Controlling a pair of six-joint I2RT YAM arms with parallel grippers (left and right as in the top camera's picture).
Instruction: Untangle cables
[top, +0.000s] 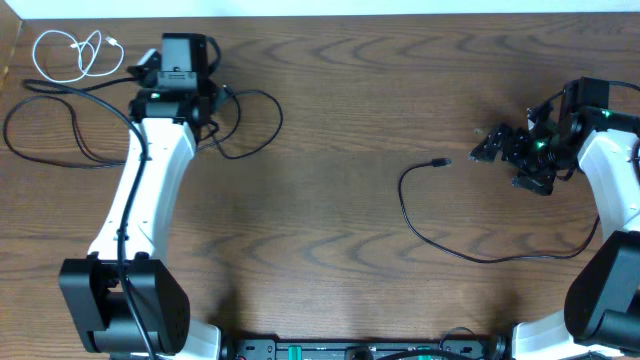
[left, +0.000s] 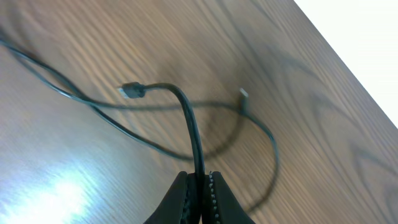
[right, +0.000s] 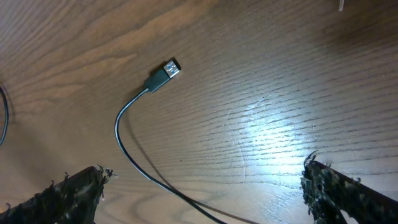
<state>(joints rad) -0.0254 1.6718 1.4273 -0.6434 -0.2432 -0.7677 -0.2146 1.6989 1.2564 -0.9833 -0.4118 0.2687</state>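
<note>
**Overhead and wrist views, read left to right.** The white cable (top: 72, 52) lies in loose coils at the far-left rear corner of the wooden table (top: 330, 110). It is near the black loops below it.

The left arm (top: 150, 180) reaches toward the rear edge. In its wrist view, the left gripper (left: 200, 179) is clenched on the left black cable (left: 194, 134), with the jaws pressed together on the cord. From the jaws the cord rises and bends over to a small dark plug (left: 131, 91) held above the table. A second strand crosses beneath it. A further end with a pale tip (left: 244, 94) lies close by. It cannot be told whether these belong to the same cord. In the overhead view, black loops spread on the table on both sides of this arm.

Right of centre, the right black cable (right: 117, 132) lies slack on the table in a wide curve. Its flat metal plug (top: 438, 162) points toward the right gripper (top: 487, 147).

The right gripper is released, its fingers (right: 68, 193) spread wide. It grasps nothing, and the plug lies apart from it.
</note>
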